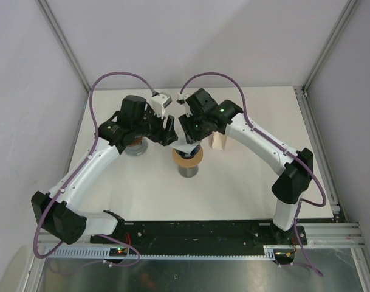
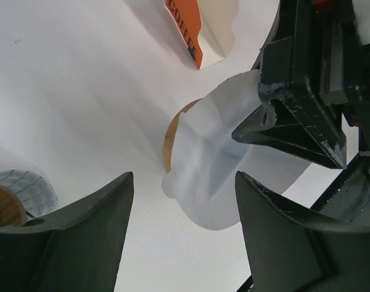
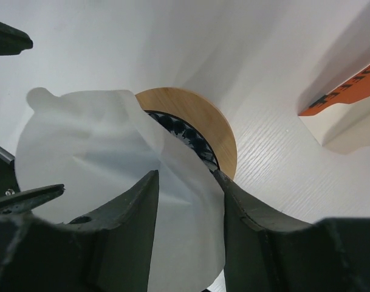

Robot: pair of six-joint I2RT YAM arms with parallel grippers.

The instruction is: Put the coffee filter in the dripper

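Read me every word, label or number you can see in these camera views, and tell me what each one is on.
"COFFE": black capitals on the orange panel of the box, left wrist view; any further letter is unclear.
Same box's orange panel, right wrist view: letters cut off at the frame edge, too blurred to read.
Top view: nothing large enough to read.
Coffee filter and dripper: no writing visible.

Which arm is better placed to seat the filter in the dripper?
Right. The right end effector straddles the coffee filter directly over the dripper; the left end effector sits open, off to the side, at the filter's edge.
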